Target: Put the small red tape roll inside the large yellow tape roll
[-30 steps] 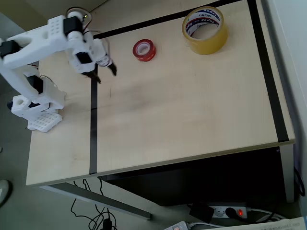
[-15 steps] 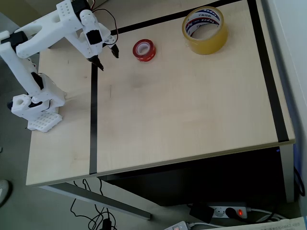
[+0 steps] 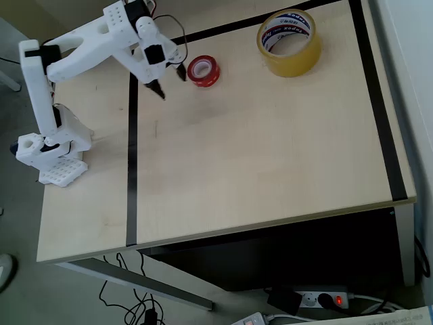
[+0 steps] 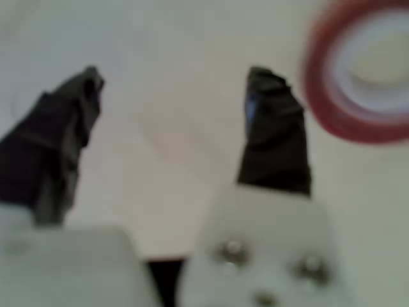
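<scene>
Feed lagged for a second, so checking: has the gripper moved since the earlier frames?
Yes. In the overhead view the open gripper has moved right, crossing the black tape line toward the small red tape roll, now just left of it.

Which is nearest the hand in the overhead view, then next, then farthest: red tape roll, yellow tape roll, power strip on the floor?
1. Small red tape roll: just right of the open hand, not touching it.
2. Large yellow tape roll: farther right, near the table's top edge.
3. Power strip: on the floor below the table, at the bottom of the picture.
</scene>
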You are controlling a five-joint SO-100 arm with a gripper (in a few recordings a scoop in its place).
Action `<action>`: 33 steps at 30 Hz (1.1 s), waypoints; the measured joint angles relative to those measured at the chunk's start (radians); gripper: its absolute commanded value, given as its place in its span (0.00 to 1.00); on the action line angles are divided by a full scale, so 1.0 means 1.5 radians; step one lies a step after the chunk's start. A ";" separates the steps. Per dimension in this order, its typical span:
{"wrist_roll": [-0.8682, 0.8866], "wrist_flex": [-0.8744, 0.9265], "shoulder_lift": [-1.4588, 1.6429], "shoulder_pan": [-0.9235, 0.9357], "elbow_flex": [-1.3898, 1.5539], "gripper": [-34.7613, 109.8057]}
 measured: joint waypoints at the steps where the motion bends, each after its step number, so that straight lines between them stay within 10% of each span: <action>1: -0.002 0.000 -0.007 -0.002 -0.014 0.40; 23: -0.003 0.000 -0.204 -0.040 -0.258 0.40; 33: -0.003 0.000 -0.241 -0.042 -0.279 0.24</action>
